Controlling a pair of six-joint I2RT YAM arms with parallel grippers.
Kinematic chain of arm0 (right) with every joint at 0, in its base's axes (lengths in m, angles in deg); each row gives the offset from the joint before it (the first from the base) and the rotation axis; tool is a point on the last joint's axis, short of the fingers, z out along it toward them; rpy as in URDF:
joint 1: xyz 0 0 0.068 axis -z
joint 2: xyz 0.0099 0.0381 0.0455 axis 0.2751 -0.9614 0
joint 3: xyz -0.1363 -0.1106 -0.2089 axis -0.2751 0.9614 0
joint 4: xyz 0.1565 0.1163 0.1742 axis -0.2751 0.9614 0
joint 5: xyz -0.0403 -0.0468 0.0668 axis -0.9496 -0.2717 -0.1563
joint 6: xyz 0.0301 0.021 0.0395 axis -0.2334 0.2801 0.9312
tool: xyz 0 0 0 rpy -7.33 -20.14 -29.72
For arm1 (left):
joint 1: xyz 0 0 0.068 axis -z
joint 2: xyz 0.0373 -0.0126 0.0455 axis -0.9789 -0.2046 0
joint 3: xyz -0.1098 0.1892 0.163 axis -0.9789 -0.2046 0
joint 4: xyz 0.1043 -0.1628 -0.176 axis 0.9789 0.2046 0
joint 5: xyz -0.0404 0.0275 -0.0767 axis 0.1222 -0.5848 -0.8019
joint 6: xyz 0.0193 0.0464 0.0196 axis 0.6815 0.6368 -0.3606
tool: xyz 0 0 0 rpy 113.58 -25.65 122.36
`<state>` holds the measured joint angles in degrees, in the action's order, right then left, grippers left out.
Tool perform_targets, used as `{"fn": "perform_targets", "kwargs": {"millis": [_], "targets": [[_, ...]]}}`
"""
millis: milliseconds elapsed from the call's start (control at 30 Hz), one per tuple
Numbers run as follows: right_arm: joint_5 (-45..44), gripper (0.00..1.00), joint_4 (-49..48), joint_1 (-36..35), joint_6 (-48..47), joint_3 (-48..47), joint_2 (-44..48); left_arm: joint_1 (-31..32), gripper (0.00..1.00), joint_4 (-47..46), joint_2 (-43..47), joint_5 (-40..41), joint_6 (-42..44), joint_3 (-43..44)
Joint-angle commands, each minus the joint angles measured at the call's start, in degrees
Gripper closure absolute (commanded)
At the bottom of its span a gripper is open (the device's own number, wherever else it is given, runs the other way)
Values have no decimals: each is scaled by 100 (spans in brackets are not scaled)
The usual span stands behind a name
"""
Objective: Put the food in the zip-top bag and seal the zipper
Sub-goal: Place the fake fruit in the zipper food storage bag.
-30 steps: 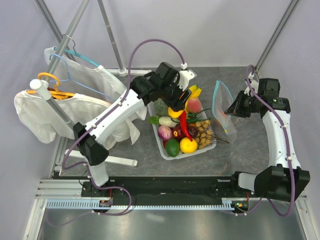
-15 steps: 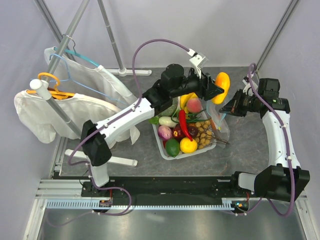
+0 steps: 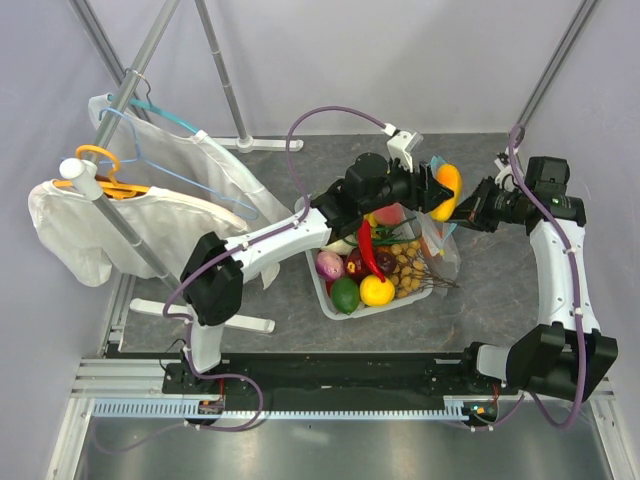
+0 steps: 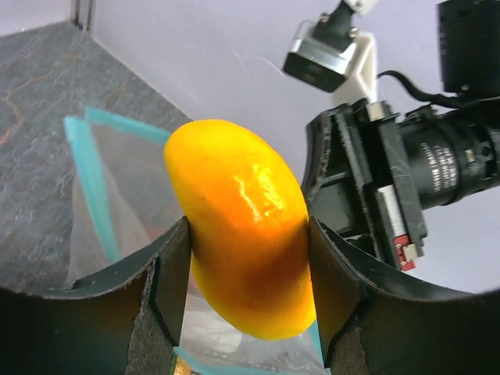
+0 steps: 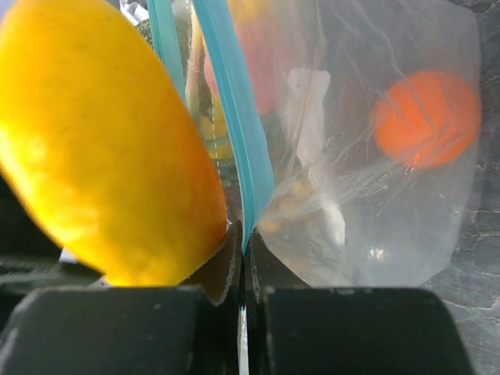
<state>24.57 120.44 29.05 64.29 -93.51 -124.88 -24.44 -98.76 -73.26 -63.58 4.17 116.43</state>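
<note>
I see the counter from above; both wrist cameras face each other close up, sharing the yellow-orange piece

My yellow-orange piece is smooth, glossy and oblong. It stands on end, clamped at its waist by my left gripper, in the air right at the mouth of the zip-top bag. The bag is clear and crinkly, and my right gripper pinches its edge. The two halves of the teal zipper are parted. A round orange shows through the plastic. A green lime, a yellow lemon and a red chilli lie heaped in the white tray just beside the bag.
</note>
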Motion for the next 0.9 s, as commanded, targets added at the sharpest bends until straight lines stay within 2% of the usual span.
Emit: {"fn": "perform_targets", "kwargs": {"millis": [0,167,233,300,333,367,467,633,733,833,867], "targets": [[165,100,-161,72,-22,-43,59,-23,53,141,-49,350,-382,-75],[130,100,-82,89,-110,-26,77,-23,53,536,-224,95,-137,257],[112,100,-55,98,-145,-34,94,-14,51,1087,-391,103,-93,486],[8,100,-29,98,-206,-61,121,-14,39,1310,-427,94,56,733],[-28,100,15,89,-233,-78,130,-14,34,1728,-427,60,118,803],[-63,100,33,98,-250,-87,147,-23,19,1793,-349,16,258,856],[-265,100,85,89,-303,-78,147,-14,2,1837,-16,-125,617,778],[-669,100,173,107,-478,-139,103,-67,0,2179,539,-354,1347,944],[-775,100,200,98,-523,-192,77,-259,2,2478,1057,-547,1849,726],[-863,100,191,98,-584,-228,59,-488,4,3110,1427,-652,2664,646],[-855,100,182,107,-610,-236,51,-576,2,3582,1488,-748,2728,663]]}}
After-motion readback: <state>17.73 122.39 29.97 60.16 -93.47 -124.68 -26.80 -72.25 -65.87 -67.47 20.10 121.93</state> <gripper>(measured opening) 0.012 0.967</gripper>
